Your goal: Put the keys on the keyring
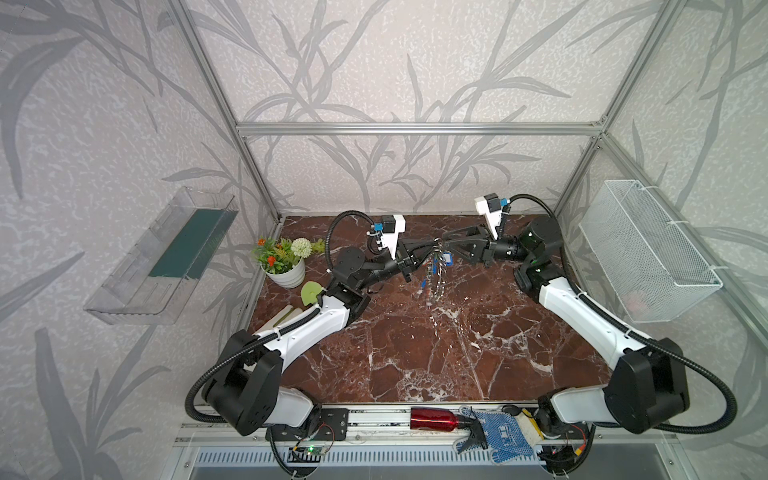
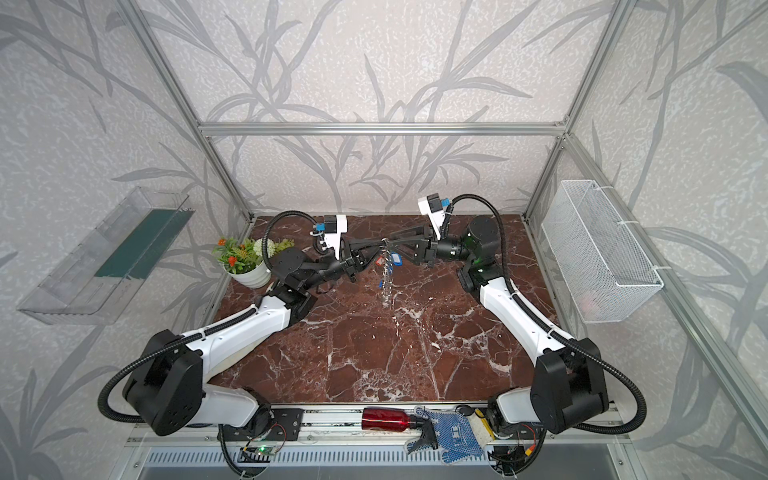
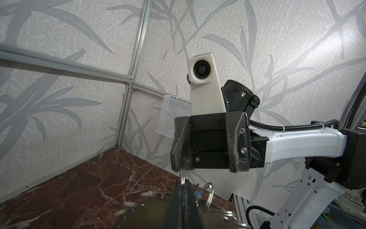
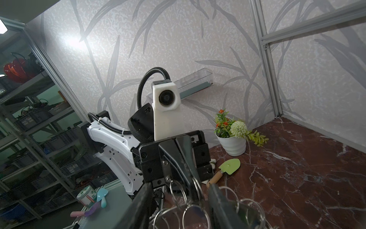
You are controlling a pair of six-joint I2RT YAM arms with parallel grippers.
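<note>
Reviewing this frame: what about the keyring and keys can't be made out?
- Large flat grey metal keyring: edge-on in both top views, clips too small to count.
- In the left wrist view it is blurred, cut by the frame edge, partly behind the shut left gripper.
- Small silver keys with coloured tags: labels too small to read.
- Open right gripper: whether a finger touches the keyring is unclear.

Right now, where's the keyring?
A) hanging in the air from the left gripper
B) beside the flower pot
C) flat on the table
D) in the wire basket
A: in both top views the keyring hangs below the shut left gripper, clear of the table. In the left wrist view the right gripper has its jaws apart.
</note>
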